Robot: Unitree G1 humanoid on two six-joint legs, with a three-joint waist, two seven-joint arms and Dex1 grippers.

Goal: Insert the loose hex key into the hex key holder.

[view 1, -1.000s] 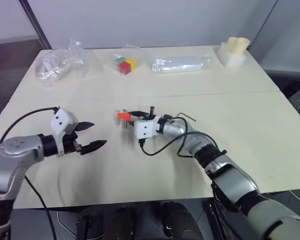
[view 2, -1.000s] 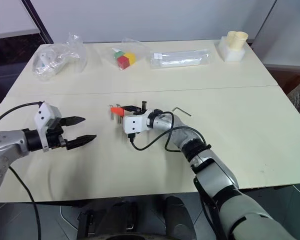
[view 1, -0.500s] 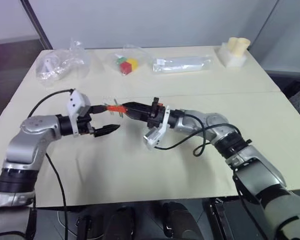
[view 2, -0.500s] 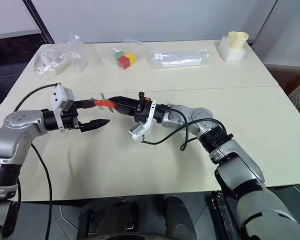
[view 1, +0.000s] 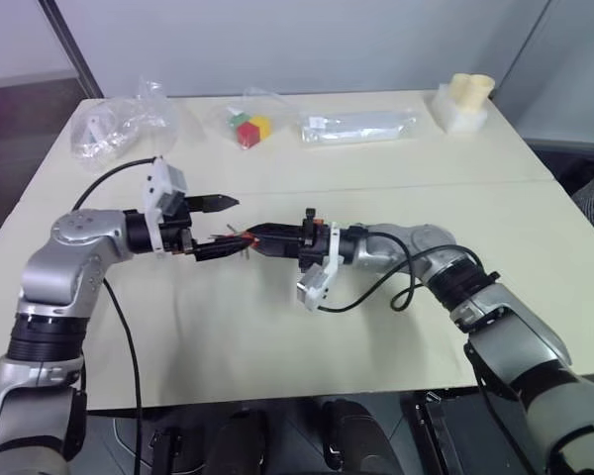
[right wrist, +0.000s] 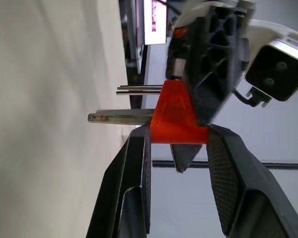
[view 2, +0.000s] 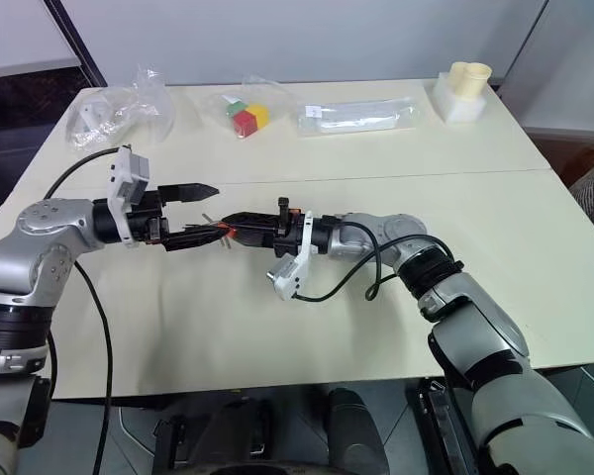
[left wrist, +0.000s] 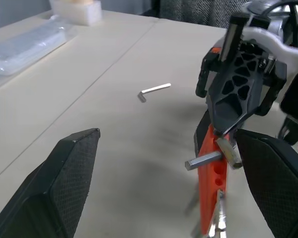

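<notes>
My right gripper (view 1: 251,240) is shut on the hex key holder (right wrist: 176,116), an orange-red block with short silver keys sticking out. It holds the block above the table, pointing toward my left arm. My left gripper (view 1: 221,226) is open, one finger on each side of the holder (left wrist: 212,186). Whether they touch it I cannot tell. The loose hex key (left wrist: 154,90), a thin L-shaped rod, lies flat on the table beyond the holder, apart from both grippers.
Along the table's far edge lie a crumpled clear bag (view 1: 119,129), red, green and yellow cubes (view 1: 248,129), a long clear packet (view 1: 358,127) and a white block with cream cylinders (view 1: 464,101). Black cables hang from both wrists.
My right gripper lifted the holder off the table, swung it to the left and rolled. My left gripper rose and moved right until its open fingers straddled the holder.
</notes>
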